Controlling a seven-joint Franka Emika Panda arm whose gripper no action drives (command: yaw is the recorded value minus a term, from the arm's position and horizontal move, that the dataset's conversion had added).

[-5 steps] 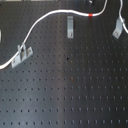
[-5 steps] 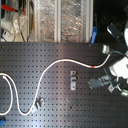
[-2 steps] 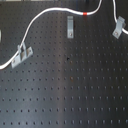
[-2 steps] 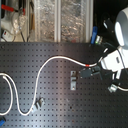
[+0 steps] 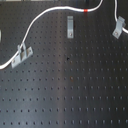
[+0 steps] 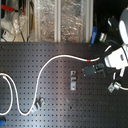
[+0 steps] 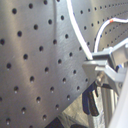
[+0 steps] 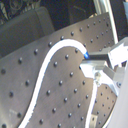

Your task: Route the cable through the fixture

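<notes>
The cable arcs across the top of the first exterior view, seemingly seated in the left clip only, passing above the middle clip, its stretch beyond the red band apparently pinched in the gripper.

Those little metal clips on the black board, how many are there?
3. In the first exterior view, one metal clip sits at the first exterior view's left holding the white cable, one stands top centre, and one is at its right.

Black pegboard (cable, clips)
</notes>
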